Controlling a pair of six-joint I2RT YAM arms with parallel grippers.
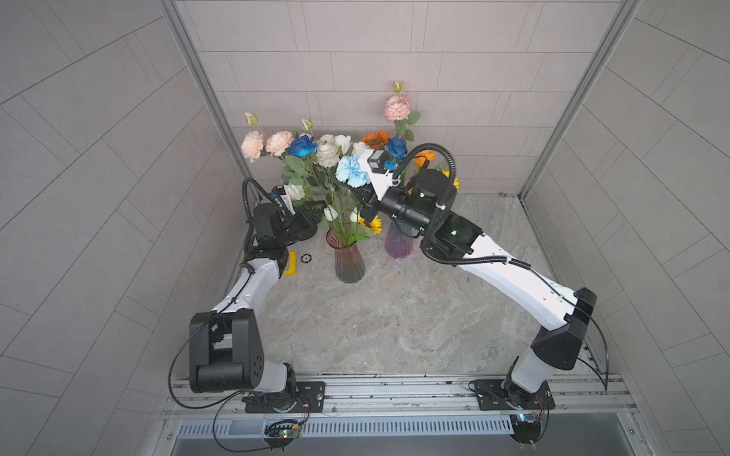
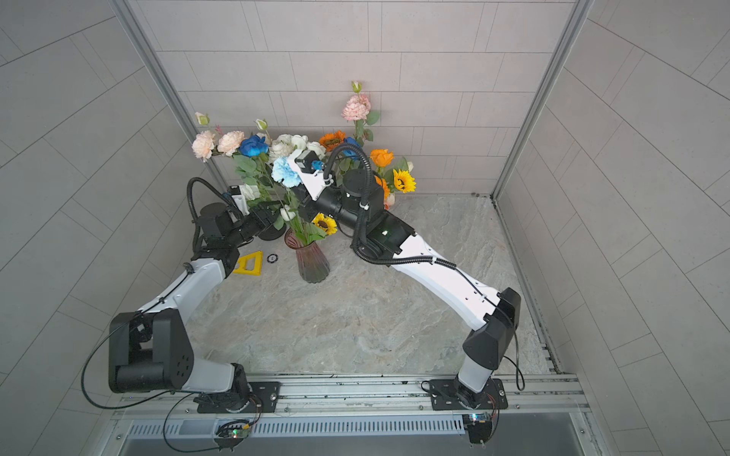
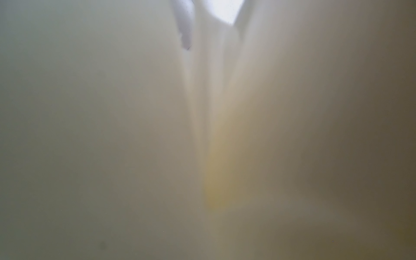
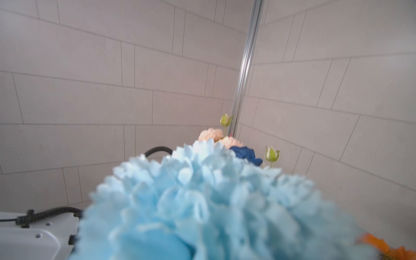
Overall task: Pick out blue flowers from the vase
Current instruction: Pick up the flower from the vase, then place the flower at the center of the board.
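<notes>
A ribbed dark red vase (image 1: 349, 258) stands mid-table, full of green stems. Above it show the blue flowers: a frilly pale-blue carnation (image 1: 351, 170), a deep-blue rose (image 1: 302, 146) to its left and another deep-blue rose (image 1: 396, 147) over the purple vase (image 1: 399, 241). My right gripper (image 1: 362, 200) sits just under the carnation, shut on its stem. The carnation (image 4: 202, 202) fills the right wrist view and hides the jaws. My left gripper (image 1: 318, 211) reaches into the stems from the left, its jaws hidden by leaves. The left wrist view is blocked by a pale petal (image 3: 202, 135).
Peach, white, pink and orange blooms and sunflowers (image 2: 403, 181) crowd both vases against the back wall. A yellow triangular piece (image 2: 248, 263), a small round token (image 2: 271, 258) and a black round base (image 2: 272, 235) lie by the left arm. Tiled walls stand close on three sides.
</notes>
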